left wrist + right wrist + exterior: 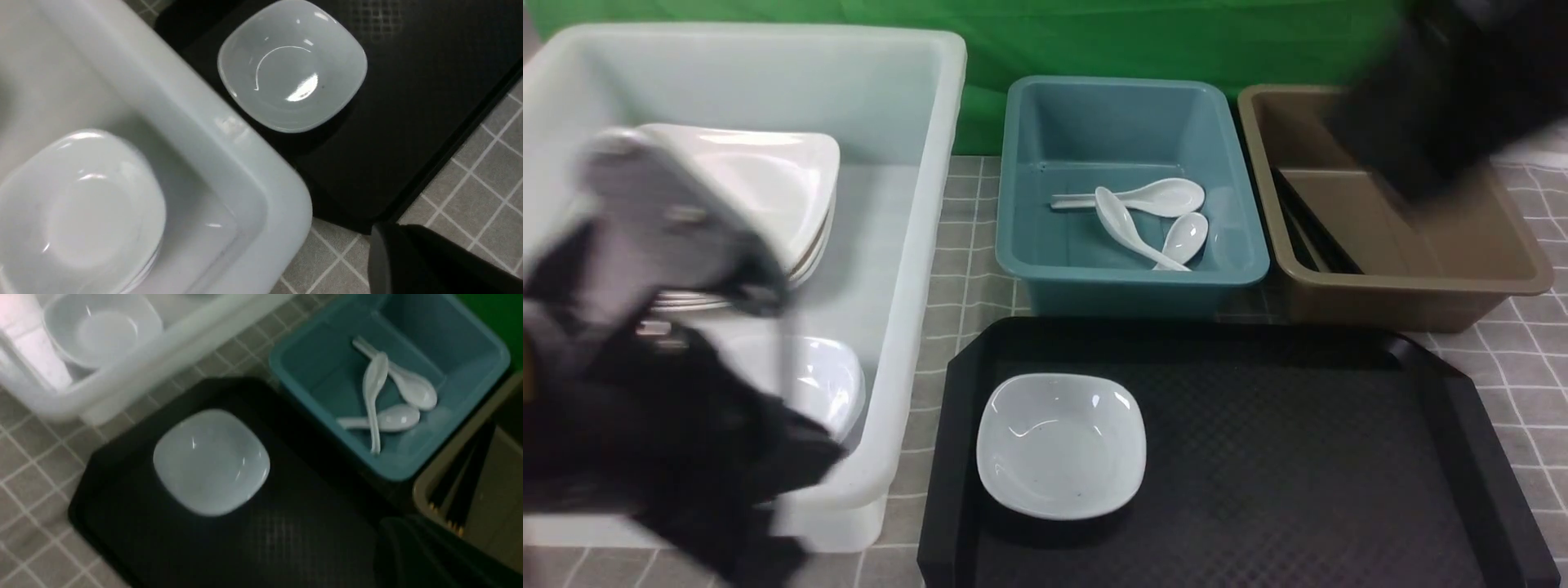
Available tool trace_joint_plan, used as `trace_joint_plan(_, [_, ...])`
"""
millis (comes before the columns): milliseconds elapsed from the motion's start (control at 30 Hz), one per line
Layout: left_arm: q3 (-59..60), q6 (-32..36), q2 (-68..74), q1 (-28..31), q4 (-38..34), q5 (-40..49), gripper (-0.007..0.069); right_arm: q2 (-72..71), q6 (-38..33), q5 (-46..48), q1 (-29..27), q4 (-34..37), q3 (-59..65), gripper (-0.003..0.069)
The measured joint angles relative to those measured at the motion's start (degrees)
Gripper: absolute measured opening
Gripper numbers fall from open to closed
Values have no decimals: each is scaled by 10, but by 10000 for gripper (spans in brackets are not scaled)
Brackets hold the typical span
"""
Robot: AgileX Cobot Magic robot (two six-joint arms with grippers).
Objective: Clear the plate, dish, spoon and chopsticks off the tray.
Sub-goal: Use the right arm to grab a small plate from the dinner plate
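The dish (1062, 445) is the only thing we see on the tray (1298, 457). It sits upright and empty on the 9 o'clock half of the floor, close to the rim beside the white tub (915, 245).

A plate (760, 180) tops a stack inside that tub. Three spoons (1156, 196) lie in the teal bin (1029, 204), and dark chopsticks (461, 486) lie in the brown bin (1421, 278). We judge the dish to be the last piece to clear.

In the front view the left gripper (743, 278) hangs over the tub, and the dish lies toward 4 o'clock from it, just across the tub wall. The right gripper (1437, 139) is above the brown bin, and the dish is well away toward 8 o'clock. We take the left arm to be the nearer one.

The dish is a rounded square with no long axis, so any stretch of its rim would serve for a pinch.

Both arms are smeared by blur. Both pairs of fingers are closed, the left on nothing; we cannot tell whether the right is carrying anything thin. Each wrist view shows only a dark corner of its own gripper. The tray's 6 o'clock edge is cut off in the front view, and the left arm hides part of the tub's inside.
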Motion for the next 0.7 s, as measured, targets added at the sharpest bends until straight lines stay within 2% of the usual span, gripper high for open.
trace_joint_plan(200, [-27, -5, 199, -58, 0, -72, 21, -184, 109, -27, 0, -5, 219, 20])
trace_joint_plan(300, [-50, -17, 253, -86, 7, -87, 21, -247, 132, -30, 0, -5, 266, 20])
trace_joint_plan(333, [-75, -41, 294, -117, 23, -101, 21, -295, 141, -32, 0, -5, 300, 20])
trace_joint_plan(433, [-98, -72, 334, -143, 55, -106, 24, -330, 147, -34, 0, -5, 321, 20])
trace_joint_plan(533, [-147, -123, 393, -168, 117, -106, 75, -383, 150, -33, 0, -5, 343, 20])
trace_joint_plan(600, [-162, -139, 411, -169, 124, -106, 119, -394, 150, -31, 0, -5, 345, 20])
trace_joint_plan(700, [-190, -157, 447, -169, 133, -110, 239, -402, 150, -31, 0, -5, 345, 20])
